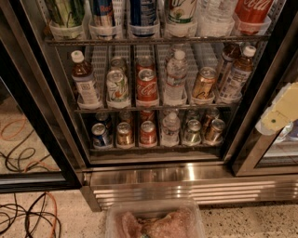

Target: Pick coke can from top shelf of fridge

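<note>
at the far left, black and orange cables (25, 216) lie on the speckled floor beside the fridge (247, 121), whose door stands open on 3 wire racks of drinks.

on the top shelf (153, 41), from the left: a green-and-white can (67, 11), a blue can (102, 10), a darker blue can (142, 11), a white-and-green can (179, 9), a clear water bottle (214, 14), and last the coke can (251, 11). it stands upright in a clear plastic holder at the right end of that rack, just behind the front rail, its top cut off by the picture's edge.

the middle rack holds a brown bottle with a white cap (84, 79), a pale can (117, 86), a second red cola can (147, 86), a small water bottle (176, 76), a gold-bronze can (204, 83) and 2 tea bottles (237, 72). the lowest rack carries 1 more row of cans with a bottle among them.

below the racks runs the ribbed steel base (195, 186), and in front of it, at the bottom edge, sits a clear plastic tub (153, 221) with something pinkish inside.

at the far right, the cream-coloured end effector (279, 116) hangs in front of the right-hand door frame, lower than the coke can, to its right and well apart from it. whether it is open or closed i cannot tell; it touches nothing on the racks.
</note>
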`<state>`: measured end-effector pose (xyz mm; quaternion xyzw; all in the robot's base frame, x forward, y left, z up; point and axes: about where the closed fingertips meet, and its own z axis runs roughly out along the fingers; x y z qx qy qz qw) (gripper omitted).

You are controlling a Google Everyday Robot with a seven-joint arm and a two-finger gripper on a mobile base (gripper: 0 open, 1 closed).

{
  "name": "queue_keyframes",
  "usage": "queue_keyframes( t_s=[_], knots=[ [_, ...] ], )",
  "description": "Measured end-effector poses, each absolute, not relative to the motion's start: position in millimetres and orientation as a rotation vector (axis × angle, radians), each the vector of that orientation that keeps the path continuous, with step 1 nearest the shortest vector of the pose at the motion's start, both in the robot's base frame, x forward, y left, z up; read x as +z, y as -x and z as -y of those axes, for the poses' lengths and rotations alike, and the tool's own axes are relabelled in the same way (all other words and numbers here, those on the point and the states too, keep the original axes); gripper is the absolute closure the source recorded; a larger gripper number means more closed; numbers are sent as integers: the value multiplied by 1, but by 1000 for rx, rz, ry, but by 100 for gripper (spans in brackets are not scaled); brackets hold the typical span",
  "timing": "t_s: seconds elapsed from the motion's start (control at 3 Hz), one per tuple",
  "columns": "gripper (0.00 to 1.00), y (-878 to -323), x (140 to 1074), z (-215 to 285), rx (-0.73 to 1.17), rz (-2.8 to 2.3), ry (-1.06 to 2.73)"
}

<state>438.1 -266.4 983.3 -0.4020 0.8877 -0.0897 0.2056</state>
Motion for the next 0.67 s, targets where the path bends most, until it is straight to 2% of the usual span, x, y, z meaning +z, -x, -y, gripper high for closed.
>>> queue_keyframes(
  t_s=[0.67],
  knots=[
    [0,-442,981,263,-211,-2482,1026]
  ],
)
